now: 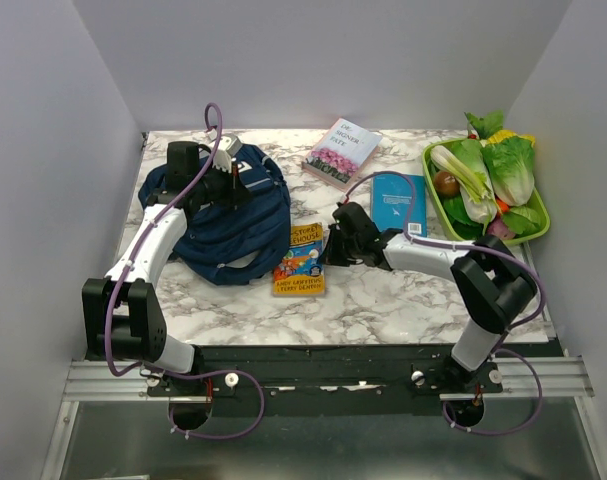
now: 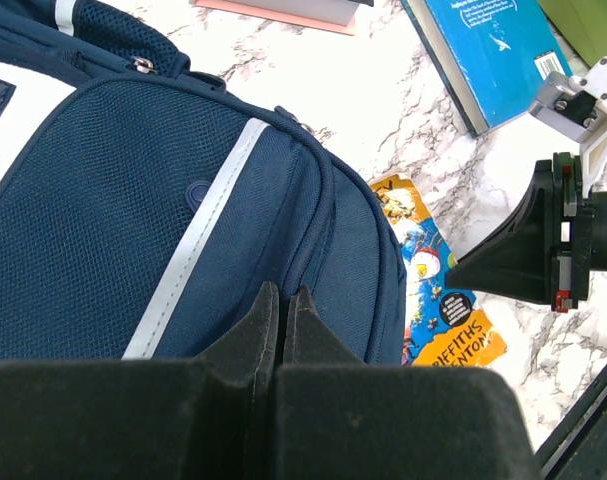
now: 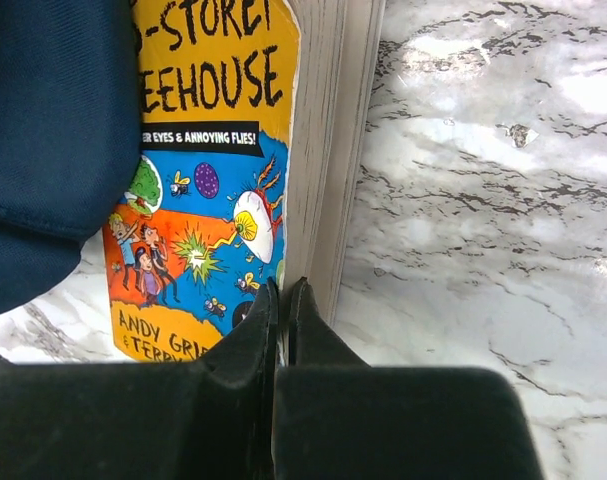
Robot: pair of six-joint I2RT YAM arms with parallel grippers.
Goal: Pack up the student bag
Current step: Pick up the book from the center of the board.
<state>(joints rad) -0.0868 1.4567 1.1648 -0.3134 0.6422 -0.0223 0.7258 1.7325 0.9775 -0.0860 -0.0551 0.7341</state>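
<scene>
The student bag (image 1: 228, 228) is a navy backpack lying at the left of the marble table, and it fills the left wrist view (image 2: 133, 200). My left gripper (image 1: 245, 186) (image 2: 283, 292) holds its upper right part, shut, with the bag's fabric between the jaws. A colourful treehouse book (image 1: 301, 262) (image 3: 203, 150) lies against the bag's right edge (image 3: 43, 120). My right gripper (image 1: 328, 250) (image 3: 283, 285) is shut at the book's long open edge, the jaws pinched where the front cover meets the pages. The left wrist view also shows the book (image 2: 433, 290).
A teal book (image 1: 398, 203) (image 2: 498, 50) lies right of centre, and a book with pink flowers (image 1: 341, 152) lies behind it. A green tray (image 1: 539, 228) of vegetables stands at the far right. White walls close in the table on three sides.
</scene>
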